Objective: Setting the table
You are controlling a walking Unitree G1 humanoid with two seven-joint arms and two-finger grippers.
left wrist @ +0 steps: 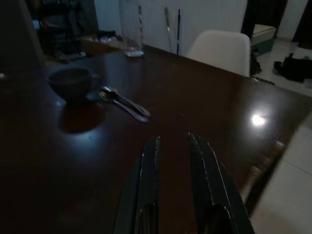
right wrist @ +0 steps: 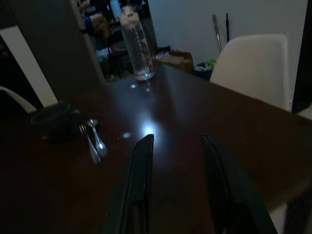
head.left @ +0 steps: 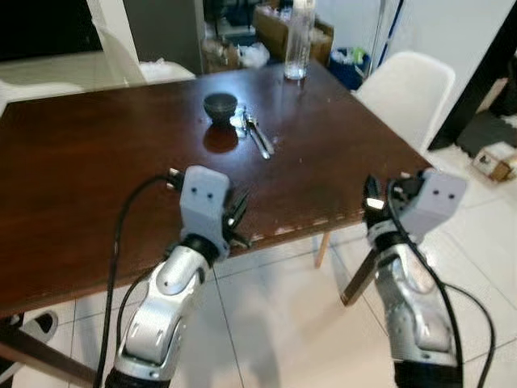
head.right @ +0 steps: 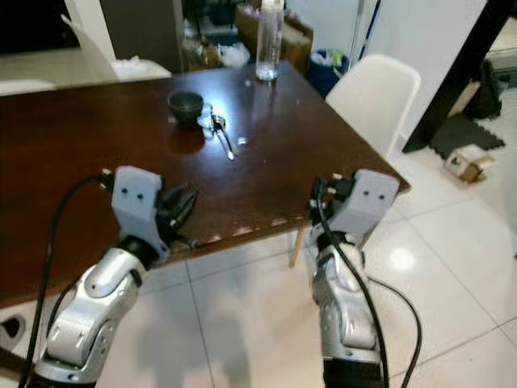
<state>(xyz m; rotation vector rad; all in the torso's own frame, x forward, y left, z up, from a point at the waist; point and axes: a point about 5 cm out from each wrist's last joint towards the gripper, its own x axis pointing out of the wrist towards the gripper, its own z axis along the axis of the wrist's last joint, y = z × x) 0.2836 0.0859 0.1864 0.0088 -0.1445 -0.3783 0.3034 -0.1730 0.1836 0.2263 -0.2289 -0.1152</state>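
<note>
Left gripper [left wrist: 173, 161]: our two long black fingers stand slightly parted with nothing between them, over the near edge of the dark brown wooden table [head.left: 97, 162].

Right gripper [right wrist: 178, 165]: fingers spread a little wider, likewise empty, at the table's near right corner.

Small dark round bowl [head.left: 220, 106]: upright, toward the far edge, near the middle of the table's width.

Metal spoon and fork [head.left: 257, 133]: lying together just beside the bowl on its right, handles pointing toward our edge.

Small shiny patch [head.left: 237, 122]: between bowl and cutlery, just the bowl's handle and glare on the table.

Clear plastic bottle [head.left: 298, 40]: standing at the far edge, well apart from the bowl.

White moulded chair [head.left: 404, 89]: along the table's right edge; another pale chair [head.left: 121, 61] stands beyond the far edge.

Progress, as we judge it: one partial place is laid with bowl, spoon and fork. No plate or glass is set, so most of the setting looks left to do.

Hard to make out: both wrist views are dim; the bottle's top is cut off in the left eye view, and the clutter behind the table is unclear.
</note>
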